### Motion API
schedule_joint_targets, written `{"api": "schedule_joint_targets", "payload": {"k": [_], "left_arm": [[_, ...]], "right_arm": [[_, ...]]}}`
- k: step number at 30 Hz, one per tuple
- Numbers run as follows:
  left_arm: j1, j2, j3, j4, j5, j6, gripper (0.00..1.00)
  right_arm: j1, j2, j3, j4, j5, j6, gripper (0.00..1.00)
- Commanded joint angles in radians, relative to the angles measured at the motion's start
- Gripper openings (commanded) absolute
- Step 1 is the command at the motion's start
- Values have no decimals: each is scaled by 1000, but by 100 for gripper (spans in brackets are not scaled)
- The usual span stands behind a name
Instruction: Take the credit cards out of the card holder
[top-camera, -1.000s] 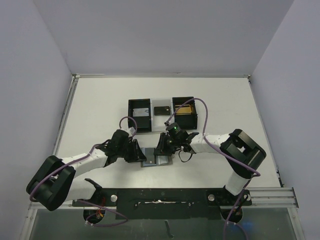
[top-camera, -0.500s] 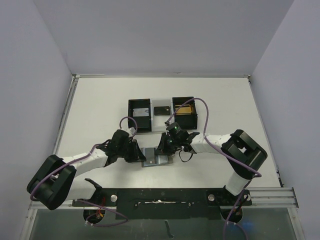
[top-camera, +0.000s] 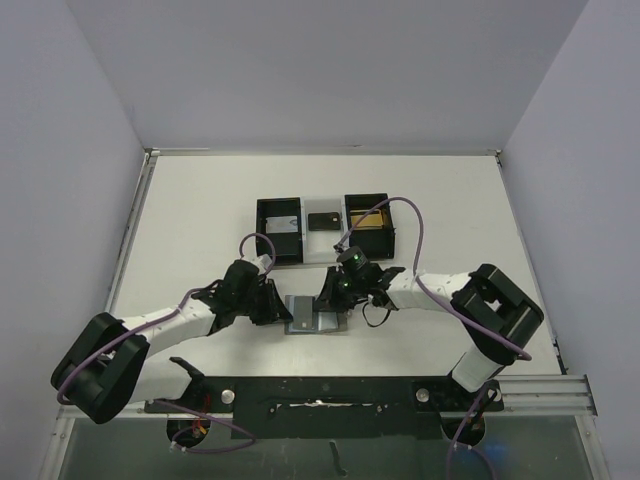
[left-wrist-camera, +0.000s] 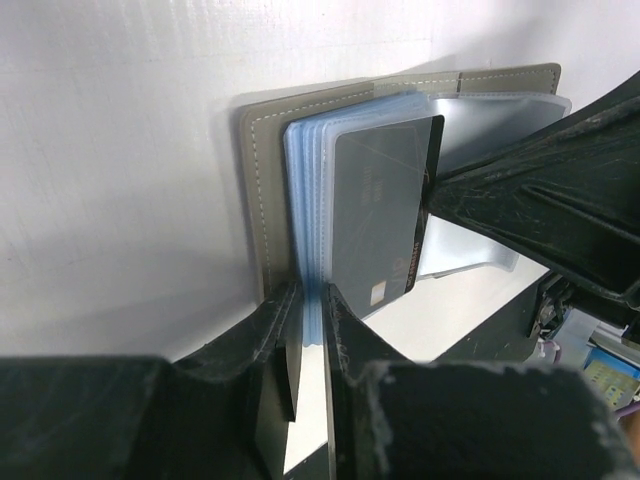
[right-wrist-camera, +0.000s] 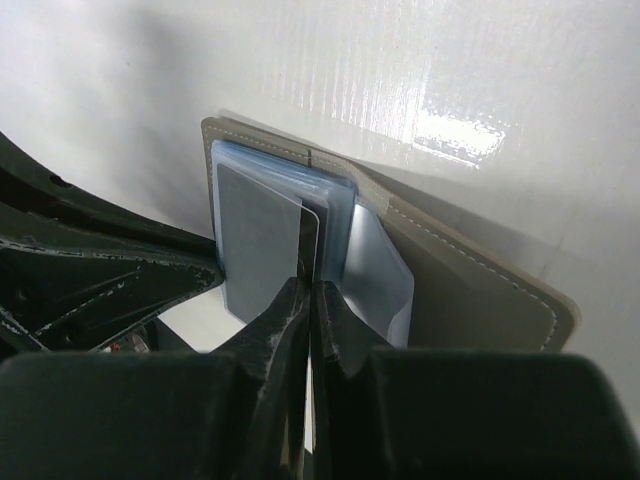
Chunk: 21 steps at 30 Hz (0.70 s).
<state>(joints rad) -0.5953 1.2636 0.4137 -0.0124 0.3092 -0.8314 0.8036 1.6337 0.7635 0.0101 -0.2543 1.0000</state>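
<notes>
1. Card holder (top-camera: 312, 318): grey and folding, laid open on the bench (top-camera: 200, 220) near the front edge, between the two grippers. A stack of pale blue clear sleeves is seen rising from its spine.
2. Left gripper (top-camera: 280, 308): jaws are drawn almost together and pinched on the edge of the sleeve stack, at the left side of the card holder (left-wrist-camera: 262, 190).
3. Right gripper (top-camera: 328, 295): jaws are fully closed, and the edge of a credit card (right-wrist-camera: 262, 245) is clamped between them.
4. Credit card (left-wrist-camera: 385, 210): grey and glossy, set against the sleeve stack and offset from it toward the right gripper.
5. Three bins (top-camera: 260, 225): two black with a white one between them, placed farther back on the bench, well apart from the card holder.
</notes>
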Motion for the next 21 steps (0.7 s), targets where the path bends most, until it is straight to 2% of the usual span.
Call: {"api": "schedule_joint_targets", "payload": {"k": [1,21], "left_arm": [[-5,-28,-12,21,-23,-12,11],[-11,-41,-15,18,-47,-10,9]], "right_arm": [[-12,-58,-6,31,0,-2,0],[-36,-96,-28,-9,3,-18,0]]}}
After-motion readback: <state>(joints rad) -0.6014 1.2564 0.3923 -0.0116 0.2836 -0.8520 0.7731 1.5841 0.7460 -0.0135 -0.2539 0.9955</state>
